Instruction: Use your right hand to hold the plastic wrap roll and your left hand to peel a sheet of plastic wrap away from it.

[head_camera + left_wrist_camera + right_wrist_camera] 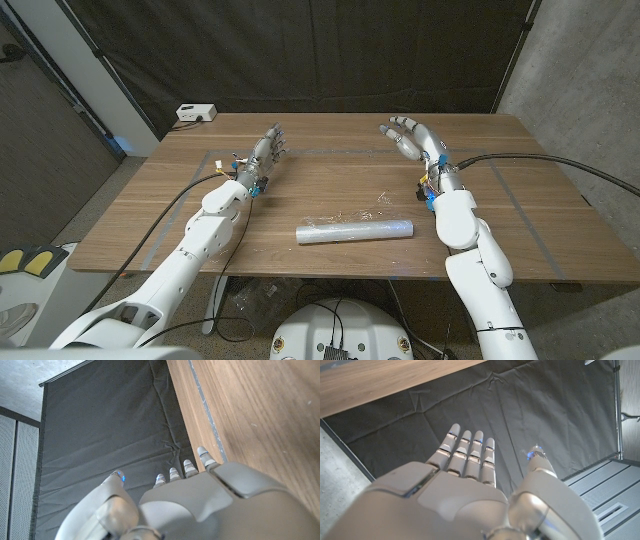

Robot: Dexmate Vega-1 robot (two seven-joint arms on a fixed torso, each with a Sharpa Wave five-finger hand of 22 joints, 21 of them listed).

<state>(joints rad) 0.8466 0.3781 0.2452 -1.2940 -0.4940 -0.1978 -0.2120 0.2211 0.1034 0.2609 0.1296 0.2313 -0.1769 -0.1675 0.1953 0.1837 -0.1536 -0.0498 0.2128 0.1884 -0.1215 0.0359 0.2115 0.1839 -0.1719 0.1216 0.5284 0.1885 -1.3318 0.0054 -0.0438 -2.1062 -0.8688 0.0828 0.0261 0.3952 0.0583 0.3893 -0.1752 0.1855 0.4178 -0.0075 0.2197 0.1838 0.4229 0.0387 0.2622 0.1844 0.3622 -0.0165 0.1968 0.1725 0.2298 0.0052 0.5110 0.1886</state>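
- The plastic wrap roll (pixel 355 232) lies on its side on the wooden worktop (pixel 520 215), near the front edge, about midway between the two arms. A crinkled loose flap of wrap (pixel 372 208) spreads from it onto the wood on its far side.
- The right hand (pixel 412 138) holds nothing, fingers spread and extended; it is well apart from the roll, beyond it toward the back of the worktop. The right wrist view shows its fingers (pixel 468 455) straight against the dark curtain.
- The left hand (pixel 266 150) also holds nothing, fingers apart, likewise far back from the roll.
- The step in hand seems to be the right hand's approach, since nothing is gripped yet.
- To do it well, I would bring the right hand back and down over the roll's right end, wrapping the fingers around the tube while keeping off the loose flap.
- A firm hold should stop the roll turning or sliding when pulled.
- The left hand should then pinch the flap's free edge; its exact edge is hard to make out.
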